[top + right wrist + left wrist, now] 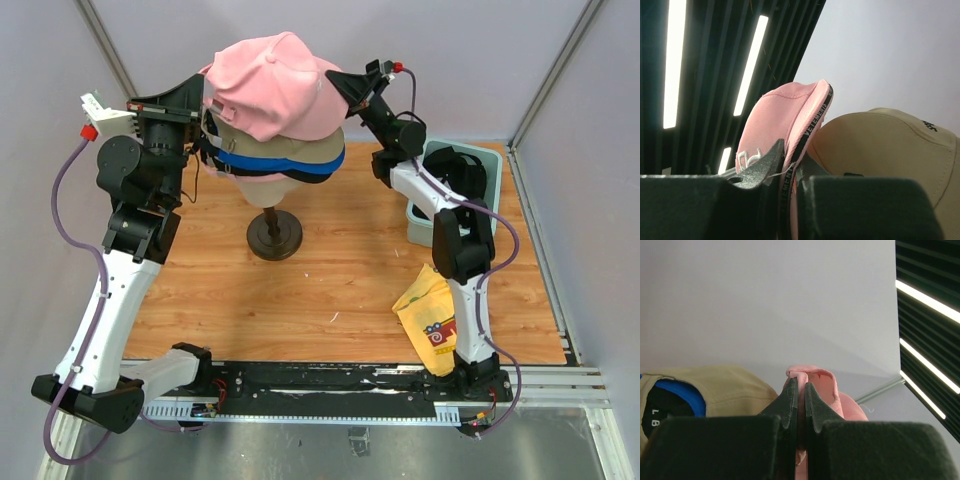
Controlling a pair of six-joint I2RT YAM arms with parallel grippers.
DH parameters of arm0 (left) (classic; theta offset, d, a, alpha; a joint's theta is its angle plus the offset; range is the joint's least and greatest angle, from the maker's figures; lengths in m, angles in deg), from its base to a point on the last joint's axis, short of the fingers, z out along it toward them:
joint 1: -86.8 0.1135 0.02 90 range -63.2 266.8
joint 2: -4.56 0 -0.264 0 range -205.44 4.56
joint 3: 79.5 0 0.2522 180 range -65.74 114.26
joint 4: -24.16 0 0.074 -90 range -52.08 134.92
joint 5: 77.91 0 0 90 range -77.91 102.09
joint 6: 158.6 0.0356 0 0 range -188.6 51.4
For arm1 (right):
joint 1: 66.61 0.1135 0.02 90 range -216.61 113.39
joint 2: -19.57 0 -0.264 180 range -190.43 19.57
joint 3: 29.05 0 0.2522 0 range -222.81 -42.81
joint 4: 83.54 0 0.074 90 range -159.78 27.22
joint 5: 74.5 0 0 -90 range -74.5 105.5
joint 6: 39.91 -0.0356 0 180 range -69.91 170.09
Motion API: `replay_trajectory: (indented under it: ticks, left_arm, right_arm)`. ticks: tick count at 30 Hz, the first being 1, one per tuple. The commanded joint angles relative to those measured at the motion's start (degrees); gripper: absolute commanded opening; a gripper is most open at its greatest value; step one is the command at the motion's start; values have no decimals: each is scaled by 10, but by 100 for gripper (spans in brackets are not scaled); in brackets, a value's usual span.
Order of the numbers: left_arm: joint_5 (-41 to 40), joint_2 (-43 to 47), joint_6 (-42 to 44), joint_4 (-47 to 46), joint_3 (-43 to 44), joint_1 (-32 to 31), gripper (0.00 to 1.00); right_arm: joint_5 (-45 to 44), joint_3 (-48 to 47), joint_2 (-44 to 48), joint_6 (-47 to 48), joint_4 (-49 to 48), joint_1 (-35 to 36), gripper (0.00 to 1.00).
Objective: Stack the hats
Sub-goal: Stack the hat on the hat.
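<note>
A pink hat [275,82] sits on top of a stack of hats on the cream mannequin head [272,188]. Under it lie a tan hat [300,150], a bright blue hat [285,166] and a black one, mostly hidden. My left gripper [205,100] is shut on the pink hat's left edge [812,380]. My right gripper [338,85] is shut on its right rim [805,125], which has a black lettered band. The tan hat shows beside both grippers [725,390] [890,145].
The mannequin's dark stand [274,235] is on the wooden table. A grey-green bin [478,160] holding a black hat [455,170] stands at the back right. A yellow cloth with red print [430,315] lies front right by the right arm.
</note>
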Motion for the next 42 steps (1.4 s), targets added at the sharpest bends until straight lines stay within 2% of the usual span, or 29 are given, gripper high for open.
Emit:
replay_trajectory:
  ticks: [1, 17, 28, 42]
  left_arm:
    - [-32, 5, 38, 7, 5, 5, 0]
    - [-80, 32, 92, 63, -33, 6, 1]
    - [-90, 31, 107, 91, -56, 6, 1]
    - [-97, 31, 114, 137, -68, 16, 0]
  right_arm:
    - [-33, -39, -19, -229, 27, -10, 14]
    - [-31, -12, -24, -221, 55, -11, 29]
    - [-5, -1, -8, -190, 101, -12, 30]
    - [46, 35, 40, -97, 212, -14, 28]
